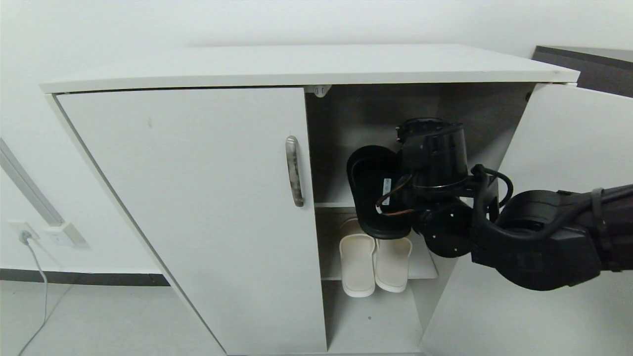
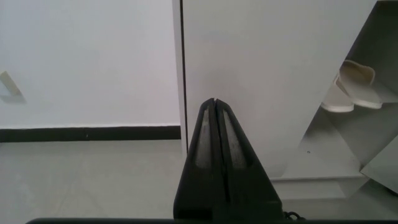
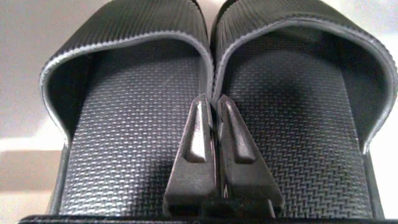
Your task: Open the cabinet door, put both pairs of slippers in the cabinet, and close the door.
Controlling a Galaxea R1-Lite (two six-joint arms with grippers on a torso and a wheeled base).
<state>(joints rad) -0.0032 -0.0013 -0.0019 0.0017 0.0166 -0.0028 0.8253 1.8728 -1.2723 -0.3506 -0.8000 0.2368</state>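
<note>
Black slippers [image 1: 371, 193]: centre of the head view, held upright as a pair at the cabinet's [image 1: 306, 64] open right half, close to the closed left door's [image 1: 198, 198] edge. Right gripper [image 3: 213, 102]: fingers pinching the pair's touching inner strap edges. White slippers [image 1: 357, 264] just below on the middle shelf [image 1: 425, 269], ends overhanging its front edge. Right door [image 1: 568, 143] swung wide, frame right. Left gripper [image 2: 214, 106]: fingers pressed together, low before the closed door.

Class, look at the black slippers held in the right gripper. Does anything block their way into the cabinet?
Nothing visible does: the right door stands open. The white slippers take one shelf, below the black slippers in the right gripper.
</note>
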